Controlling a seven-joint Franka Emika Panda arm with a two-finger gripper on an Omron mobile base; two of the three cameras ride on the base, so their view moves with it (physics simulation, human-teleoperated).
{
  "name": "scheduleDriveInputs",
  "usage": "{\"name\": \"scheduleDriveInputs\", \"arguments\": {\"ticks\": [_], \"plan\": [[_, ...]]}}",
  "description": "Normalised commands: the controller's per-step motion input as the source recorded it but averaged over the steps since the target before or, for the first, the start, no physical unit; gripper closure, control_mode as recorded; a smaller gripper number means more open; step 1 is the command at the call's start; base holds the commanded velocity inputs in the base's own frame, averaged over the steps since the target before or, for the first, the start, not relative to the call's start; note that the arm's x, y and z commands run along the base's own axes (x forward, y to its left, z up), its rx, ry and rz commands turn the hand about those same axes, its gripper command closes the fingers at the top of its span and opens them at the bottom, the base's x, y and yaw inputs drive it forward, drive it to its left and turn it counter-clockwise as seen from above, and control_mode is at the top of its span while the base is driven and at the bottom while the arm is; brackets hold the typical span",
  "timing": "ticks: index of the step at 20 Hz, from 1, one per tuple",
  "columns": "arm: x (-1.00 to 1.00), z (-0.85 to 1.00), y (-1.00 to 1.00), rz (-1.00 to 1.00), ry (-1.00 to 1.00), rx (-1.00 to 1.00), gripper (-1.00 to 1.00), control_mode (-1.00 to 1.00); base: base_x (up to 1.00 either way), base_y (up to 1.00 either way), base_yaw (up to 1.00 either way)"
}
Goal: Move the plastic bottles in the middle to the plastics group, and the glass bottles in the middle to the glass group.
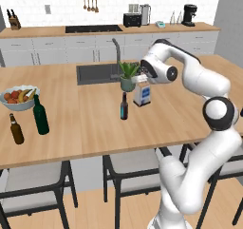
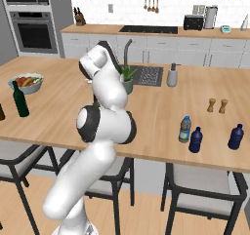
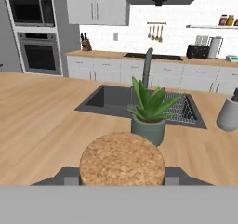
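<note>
The squat square clear bottle [image 1: 142,95] with its tan cork stopper [image 3: 122,160] stands on the island counter in front of a potted plant [image 1: 128,75]. My gripper [image 1: 142,82] is at the stopper from above, and both fingertips [image 3: 71,179] press against the cork's sides. Left of it stands the slim dark bottle [image 1: 124,106]. Far left are the tall green wine bottle [image 1: 40,115] and the brown beer bottle [image 1: 16,129]. The clear water bottle [image 2: 184,129] stands beside a solid dark blue bottle [image 2: 196,140], and a second blue bottle [image 2: 236,136] is further right.
A fruit bowl [image 1: 19,99] sits behind the green bottle. The sink [image 1: 97,73] and faucet lie behind the plant, with a soap dispenser [image 2: 172,75] at the sink's right. Two wooden shakers [image 2: 217,106] stand behind the blue bottles. Stools line the near counter edge.
</note>
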Motion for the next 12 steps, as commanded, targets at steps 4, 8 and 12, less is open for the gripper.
{"name": "scheduleDriveInputs", "arguments": {"ticks": [4, 8, 12], "plan": [[-0.46, 0.90, 0.40, 0.00, -0.01, 0.00, 1.00, -1.00, 0.00, 0.00, 0.00], [-0.48, 0.70, 0.79, 0.00, 0.00, -0.03, 1.00, -1.00, 0.00, 0.00, 0.00], [-0.39, 0.32, 1.00, 0.00, 0.00, -0.10, 1.00, -1.00, 0.00, 0.00, 0.00]]}}
